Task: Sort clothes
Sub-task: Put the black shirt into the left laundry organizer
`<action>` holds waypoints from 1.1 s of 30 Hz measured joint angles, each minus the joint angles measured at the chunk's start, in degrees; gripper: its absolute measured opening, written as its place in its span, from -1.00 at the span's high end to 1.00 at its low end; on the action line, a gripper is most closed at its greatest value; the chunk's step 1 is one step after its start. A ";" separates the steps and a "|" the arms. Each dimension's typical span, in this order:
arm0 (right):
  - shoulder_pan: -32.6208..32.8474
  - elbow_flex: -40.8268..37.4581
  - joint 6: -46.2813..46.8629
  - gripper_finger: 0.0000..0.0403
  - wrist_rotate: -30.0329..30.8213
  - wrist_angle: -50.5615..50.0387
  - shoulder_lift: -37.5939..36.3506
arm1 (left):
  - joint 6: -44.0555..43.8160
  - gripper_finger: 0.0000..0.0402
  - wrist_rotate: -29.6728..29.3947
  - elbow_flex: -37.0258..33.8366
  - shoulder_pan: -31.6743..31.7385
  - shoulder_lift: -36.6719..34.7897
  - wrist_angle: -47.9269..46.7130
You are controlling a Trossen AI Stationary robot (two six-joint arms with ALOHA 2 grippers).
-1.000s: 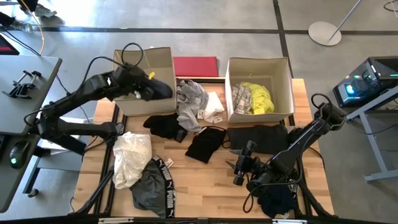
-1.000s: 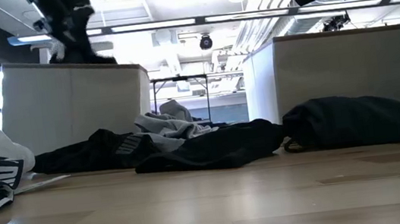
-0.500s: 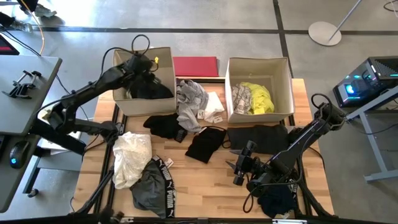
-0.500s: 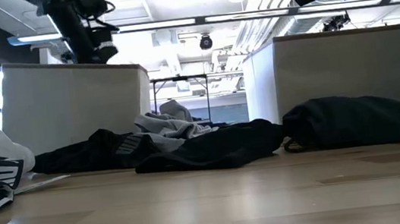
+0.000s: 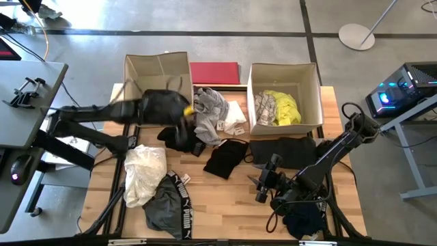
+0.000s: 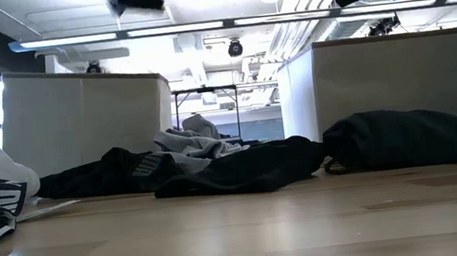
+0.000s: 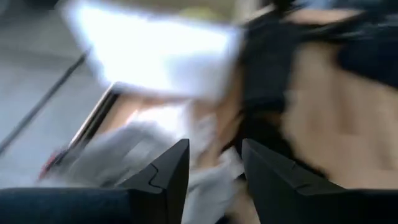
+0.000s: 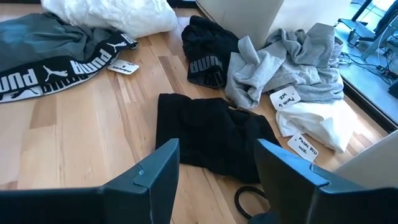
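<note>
The clothes lie loose on the wooden table [image 5: 225, 198]: a white garment [image 5: 145, 174], a grey PUMA one [image 5: 167, 205], black ones [image 5: 181, 139] [image 5: 227, 157] [image 5: 283, 150], and a grey one [image 5: 210, 109] on a white one [image 5: 235, 117]. Neon yellow [image 5: 283, 108] and printed [image 5: 263, 106] pieces lie in the right box. My left gripper [image 5: 186, 115] [image 7: 214, 162], blurred, hangs open in the air over the black and grey garments, nothing between its fingers. My right gripper [image 5: 261, 186] [image 8: 217, 180] waits open above the table's near right, facing a black garment [image 8: 211, 137].
Two tan cardboard boxes stand at the far edge, left [image 5: 158, 68] and right [image 5: 283, 72], with a flat red board [image 5: 215, 72] between them. Paper tags [image 8: 292, 99] lie among the clothes. Bare wood shows along the near middle. A desk [image 5: 27, 89] stands left of the table.
My left gripper has swung from above the left box toward the table's near edge and right, turning as it went, and is now over the black and grey garments near the middle. The clothes on the table lie as before.
</note>
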 joint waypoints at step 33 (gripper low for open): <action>0.50 0.00 -0.88 0.02 -0.56 0.03 0.01 | -5.58 -0.19 1.91 4.51 -4.14 51.26 29.91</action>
